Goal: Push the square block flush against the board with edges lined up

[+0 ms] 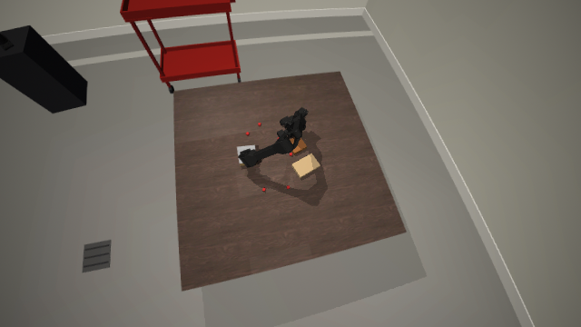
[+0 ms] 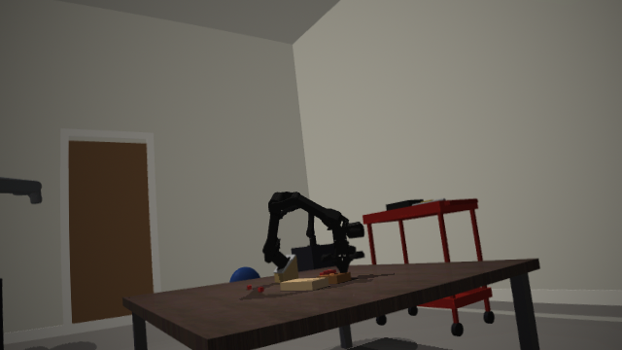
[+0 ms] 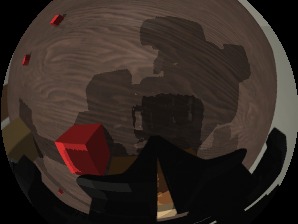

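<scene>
The orange-brown piece, which looks like the square block (image 1: 300,146) (image 2: 342,277) (image 3: 122,164), lies flat on the table, partly hidden by the arm. The pale, longer piece, which looks like the board (image 1: 306,165) (image 2: 303,285), lies flat beside it. A narrow strip of table shows between them in the top view, so they look apart there. My gripper (image 2: 344,270) (image 3: 154,139) is shut and empty. Its tips are low at the block's far side, away from the board; whether they touch the block or table is hidden.
A red cube (image 3: 82,150) sits close to the fingers in the wrist view. Small red cubes (image 1: 260,123) (image 1: 263,189) (image 2: 260,289) lie around the arm. The arm's base stands on a white plate (image 1: 245,149). A red cart (image 1: 200,61) (image 2: 413,212) stands beyond the table.
</scene>
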`<move>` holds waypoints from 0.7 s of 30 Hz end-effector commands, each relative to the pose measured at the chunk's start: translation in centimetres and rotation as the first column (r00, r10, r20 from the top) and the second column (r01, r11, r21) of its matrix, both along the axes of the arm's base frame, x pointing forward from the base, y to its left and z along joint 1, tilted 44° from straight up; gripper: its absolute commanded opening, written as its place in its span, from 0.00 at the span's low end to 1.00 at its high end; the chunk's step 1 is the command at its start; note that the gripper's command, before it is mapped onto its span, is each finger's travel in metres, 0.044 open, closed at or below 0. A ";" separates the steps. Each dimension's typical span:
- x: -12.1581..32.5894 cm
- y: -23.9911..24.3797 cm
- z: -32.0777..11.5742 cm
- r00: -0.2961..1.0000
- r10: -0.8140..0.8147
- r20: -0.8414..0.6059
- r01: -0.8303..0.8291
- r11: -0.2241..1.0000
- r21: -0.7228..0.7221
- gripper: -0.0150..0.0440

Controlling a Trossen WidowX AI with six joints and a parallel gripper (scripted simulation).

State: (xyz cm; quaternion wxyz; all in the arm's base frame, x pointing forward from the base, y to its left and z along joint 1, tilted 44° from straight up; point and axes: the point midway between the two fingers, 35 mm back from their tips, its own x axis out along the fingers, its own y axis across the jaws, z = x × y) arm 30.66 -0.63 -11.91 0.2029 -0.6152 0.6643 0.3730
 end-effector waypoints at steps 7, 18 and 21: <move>0.4 -1.3 0.8 1.000 0.002 -0.004 -0.002 1.000 -0.001 0.25; 0.9 -2.5 1.9 1.000 0.003 -0.003 -0.003 1.000 0.001 0.25; 1.1 -2.9 2.2 1.000 0.003 -0.003 -0.003 1.000 0.001 0.25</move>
